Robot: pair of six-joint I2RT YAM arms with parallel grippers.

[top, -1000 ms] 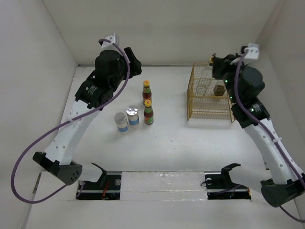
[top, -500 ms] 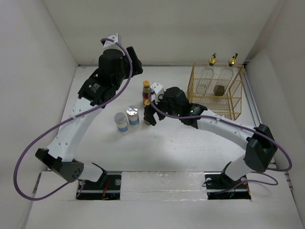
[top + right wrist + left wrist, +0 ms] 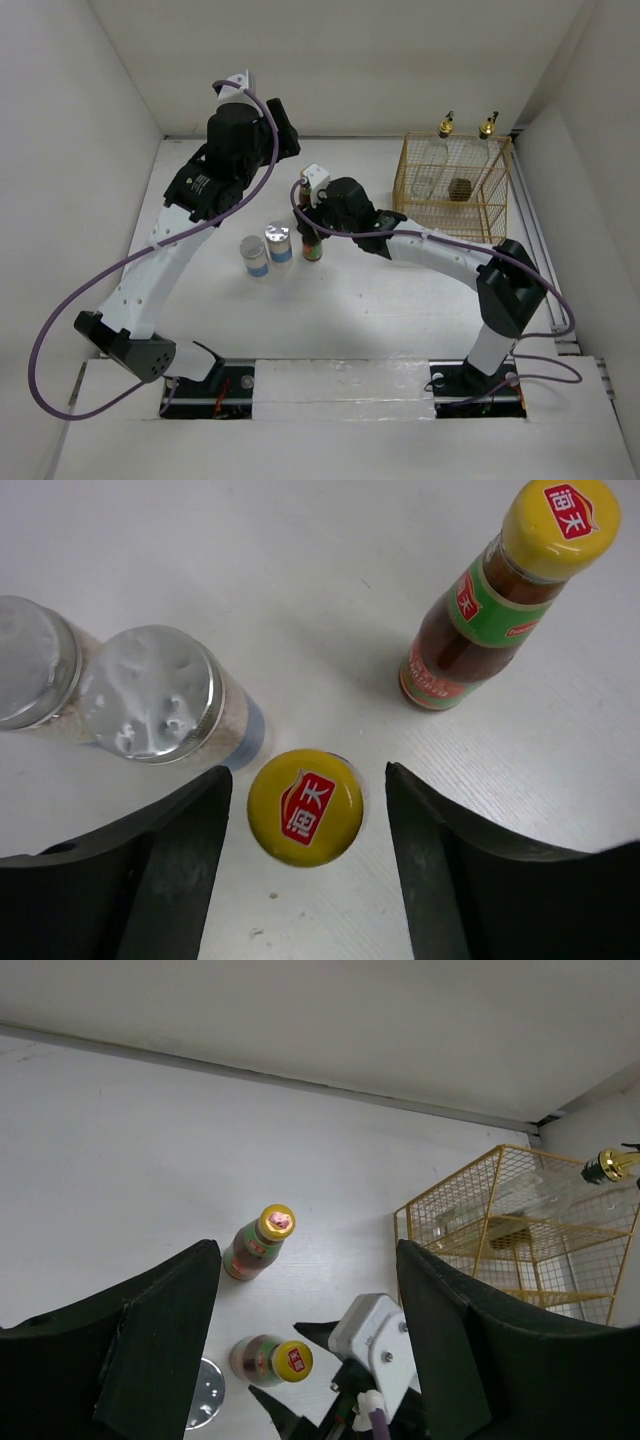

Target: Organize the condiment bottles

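Note:
Two small sauce bottles with yellow caps stand mid-table, the near one (image 3: 313, 248) (image 3: 306, 807) and the far one (image 3: 305, 187) (image 3: 480, 610). My right gripper (image 3: 312, 226) (image 3: 306, 772) hangs over the near bottle, open, one finger on each side of its cap with a gap on both sides. Two silver-lidded jars (image 3: 279, 243) (image 3: 255, 257) stand just to the left. Two tall glass bottles with gold stoppers (image 3: 446, 125) (image 3: 488, 125) stand at the back of the gold wire basket (image 3: 450, 215). My left gripper (image 3: 275, 130) (image 3: 305, 1250) is raised above the sauce bottles, open and empty.
The basket (image 3: 520, 1220) sits at the back right beside the right wall. White walls close the table in at the left, back and right. The right arm stretches across the table from its base (image 3: 470, 380) to the bottles.
The right arm swung from the basket to the centre and now straddles the near sauce bottle's cap; its jaws were shut, then opened. The left arm barely moved.

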